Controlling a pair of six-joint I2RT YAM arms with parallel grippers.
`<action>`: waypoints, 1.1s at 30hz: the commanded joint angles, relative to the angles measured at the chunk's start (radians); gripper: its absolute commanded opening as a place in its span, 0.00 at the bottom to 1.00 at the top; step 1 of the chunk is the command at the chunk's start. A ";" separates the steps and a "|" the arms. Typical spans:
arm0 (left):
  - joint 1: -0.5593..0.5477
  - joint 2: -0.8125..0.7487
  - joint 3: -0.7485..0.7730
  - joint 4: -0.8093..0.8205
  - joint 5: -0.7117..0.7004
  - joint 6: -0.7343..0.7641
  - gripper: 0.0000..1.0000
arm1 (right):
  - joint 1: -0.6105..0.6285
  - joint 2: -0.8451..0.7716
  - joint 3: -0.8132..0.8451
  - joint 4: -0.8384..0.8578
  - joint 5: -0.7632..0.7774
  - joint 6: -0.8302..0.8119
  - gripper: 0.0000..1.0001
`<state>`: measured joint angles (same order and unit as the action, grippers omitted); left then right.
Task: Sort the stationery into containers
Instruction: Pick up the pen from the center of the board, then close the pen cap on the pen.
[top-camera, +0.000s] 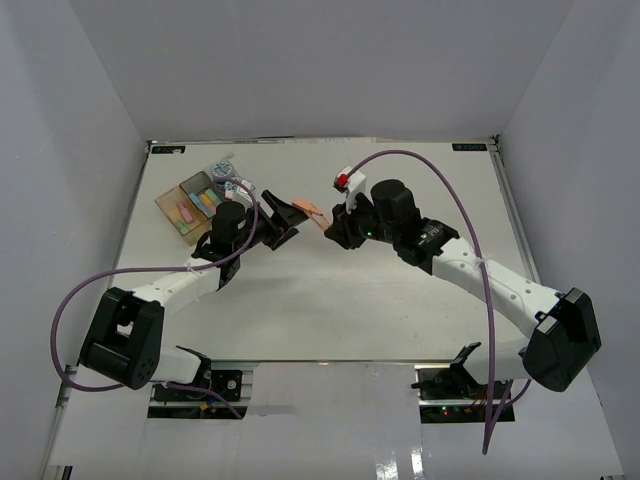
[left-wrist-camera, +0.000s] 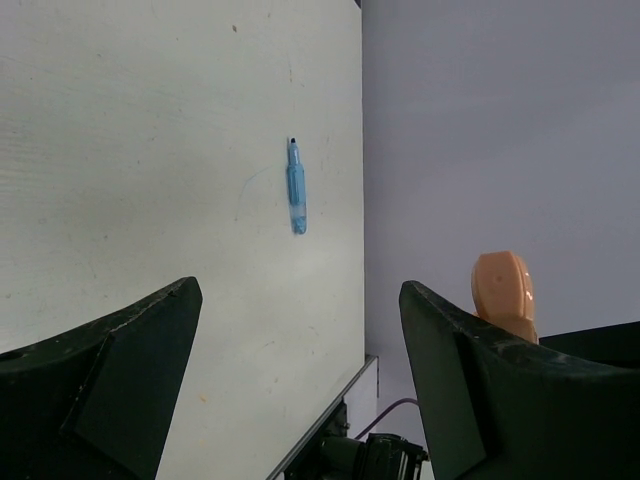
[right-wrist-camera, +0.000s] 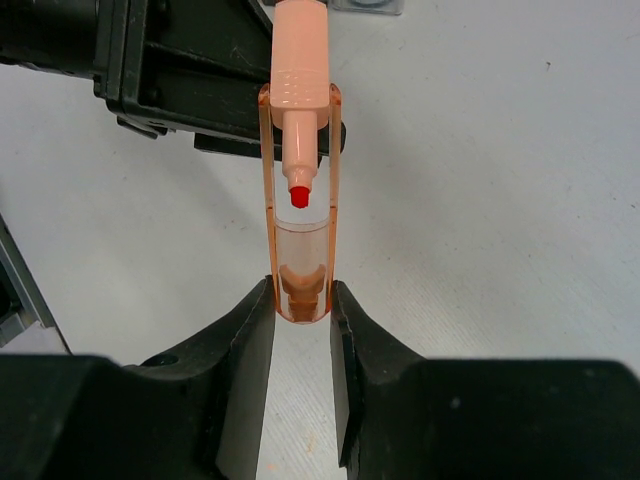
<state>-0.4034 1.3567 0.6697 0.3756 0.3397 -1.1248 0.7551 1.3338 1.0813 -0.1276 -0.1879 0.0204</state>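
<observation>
My right gripper (top-camera: 326, 222) (right-wrist-camera: 300, 303) is shut on the clear cap end of an orange marker (right-wrist-camera: 298, 150) (top-camera: 313, 212), held above the table and pointing at the left arm. The marker's far end (left-wrist-camera: 503, 292) shows just behind one finger of my left gripper (top-camera: 287, 220) (left-wrist-camera: 300, 295). That gripper is open with nothing between its fingers. A blue marker (left-wrist-camera: 296, 187) lies alone on the white table in the left wrist view. The containers (top-camera: 192, 206) stand at the back left and hold pink, green and yellow sticks. A blue-and-white roll (top-camera: 221, 173) sits just behind them.
The table's far edge meets the grey wall (left-wrist-camera: 480, 120) beyond the blue marker. The left arm's black wrist (right-wrist-camera: 170, 70) fills the top left of the right wrist view, close to the orange marker. Purple cables (top-camera: 440, 175) arc over both arms.
</observation>
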 joint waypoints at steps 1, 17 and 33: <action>-0.005 -0.028 0.033 0.017 -0.016 0.022 0.91 | 0.007 -0.033 -0.012 0.062 -0.015 0.006 0.21; -0.005 -0.071 0.068 -0.020 -0.061 0.128 0.91 | 0.009 -0.050 -0.050 0.103 -0.016 0.013 0.21; -0.005 -0.080 0.100 -0.033 -0.025 0.158 0.91 | 0.010 -0.076 -0.096 0.186 -0.002 0.026 0.20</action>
<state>-0.4034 1.3228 0.7345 0.3439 0.2970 -0.9844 0.7609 1.2888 0.9966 -0.0181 -0.1902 0.0387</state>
